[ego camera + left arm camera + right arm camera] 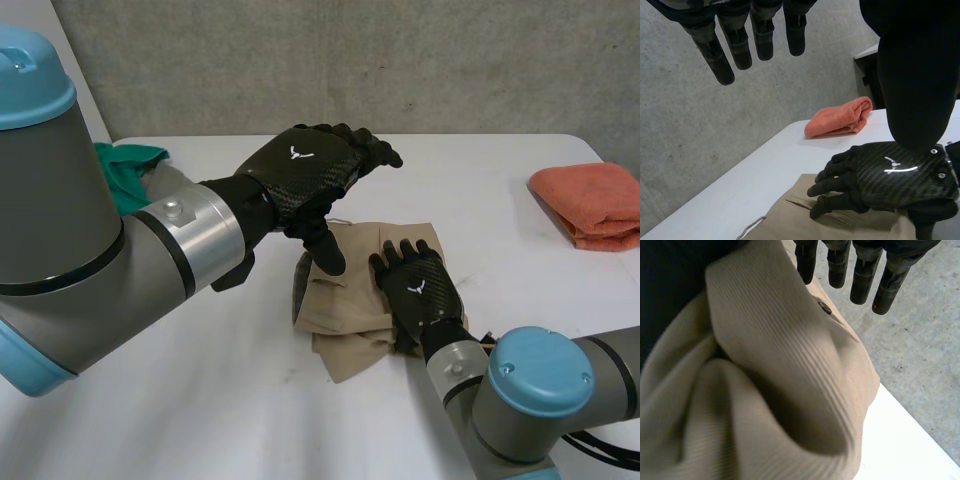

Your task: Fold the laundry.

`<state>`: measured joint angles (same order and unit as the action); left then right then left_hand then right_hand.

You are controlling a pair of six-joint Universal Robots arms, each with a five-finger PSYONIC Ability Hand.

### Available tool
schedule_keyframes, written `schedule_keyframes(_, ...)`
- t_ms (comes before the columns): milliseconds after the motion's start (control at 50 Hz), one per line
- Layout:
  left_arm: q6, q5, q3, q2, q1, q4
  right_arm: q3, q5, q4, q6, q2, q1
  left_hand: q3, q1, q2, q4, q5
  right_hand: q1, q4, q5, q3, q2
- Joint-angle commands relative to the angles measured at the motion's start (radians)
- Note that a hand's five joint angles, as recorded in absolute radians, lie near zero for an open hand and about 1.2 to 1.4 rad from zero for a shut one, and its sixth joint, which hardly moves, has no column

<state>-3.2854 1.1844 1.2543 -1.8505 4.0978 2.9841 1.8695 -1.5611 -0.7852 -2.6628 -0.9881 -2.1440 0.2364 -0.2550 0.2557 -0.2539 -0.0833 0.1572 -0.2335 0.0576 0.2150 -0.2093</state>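
Observation:
A beige ribbed garment [350, 300] lies bunched and partly folded in the middle of the white table [200, 400]. My right hand [420, 290] rests flat on its right part, open, with straight fingers [855, 270] reaching over the beige cloth [780, 390]. My left hand [300, 170] hovers above the garment's far left side, open, its fingers [730, 50] straight. Its thumb [325, 250] points down at a raised fold on the garment's left edge. In the left wrist view, the right hand [890, 175] lies on the beige cloth [800, 220].
A folded orange cloth [590, 205] lies at the table's right edge, and the left wrist view shows the orange cloth [840, 120] beyond the right hand. A green cloth [125, 170] sits at the far left behind my left arm. A grey wall stands behind the table.

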Motion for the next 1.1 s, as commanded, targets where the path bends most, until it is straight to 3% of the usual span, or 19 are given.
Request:
schedule_keyframes(20, 0.001, 0.000, 0.002, 0.001, -0.001, 0.001, -0.049, 0.003, 0.007, -0.005, 0.020, 0.003, 0.074, -0.055, 0.055, -0.056, -0.053, 0.098, -0.021, 0.023, 0.040, -0.046)
schedule_keyframes(100, 0.001, 0.000, 0.002, -0.001, -0.001, 0.001, -0.070, 0.006, 0.004, -0.009, 0.022, 0.007, 0.074, -0.055, 0.055, -0.056, -0.053, 0.481, -0.405, 0.407, 0.424, -0.429)
schedule_keyframes(200, 0.001, 0.000, 0.004, -0.003, -0.002, 0.003, -0.137, 0.029, 0.023, -0.009, 0.064, 0.012, 0.074, -0.055, 0.055, -0.056, -0.053, 1.237, -1.161, 1.162, 1.179, -1.185)
schedule_keyframes(300, 0.000, 0.000, 0.007, -0.003, -0.002, 0.003, -0.193, 0.065, 0.099, -0.006, 0.082, 0.023, 0.074, -0.055, 0.055, -0.056, -0.053, 1.239, -1.163, 1.164, 1.181, -1.187)
schedule_keyframes(420, 0.000, -0.002, 0.011, -0.001, -0.001, 0.004, -0.248, 0.122, 0.253, -0.005, 0.040, 0.147, 0.068, -0.050, 0.049, -0.051, -0.047, 1.239, -1.163, 1.164, 1.181, -1.187)
schedule_keyframes(720, 0.001, -0.002, 0.011, 0.001, 0.000, 0.004, -0.361, 0.456, 0.043, 0.078, 0.045, 0.472, 0.065, -0.047, 0.046, -0.048, -0.044, 1.239, -1.163, 1.164, 1.181, -1.187)
schedule_keyframes(800, 0.001, -0.002, 0.013, 0.001, 0.001, 0.004, -0.493, 0.472, 0.021, 0.015, 0.058, 0.509, 0.065, -0.047, 0.046, -0.048, -0.044, 1.239, -1.163, 1.164, 1.181, -1.187)
schedule_keyframes(960, 0.001, -0.002, 0.016, 0.001, 0.001, 0.004, -0.806, 0.484, 0.007, -0.305, 0.115, 0.642, 0.065, -0.047, 0.046, -0.048, -0.044, 1.239, -1.163, 1.164, 1.181, -1.187)
schedule_keyframes(1100, 0.001, -0.002, 0.016, 0.002, -0.001, 0.004, -0.990, 0.516, -0.002, -0.347, 0.249, 0.736, 0.065, -0.047, 0.046, -0.048, -0.044, 1.239, -1.163, 1.164, 1.181, -1.187)
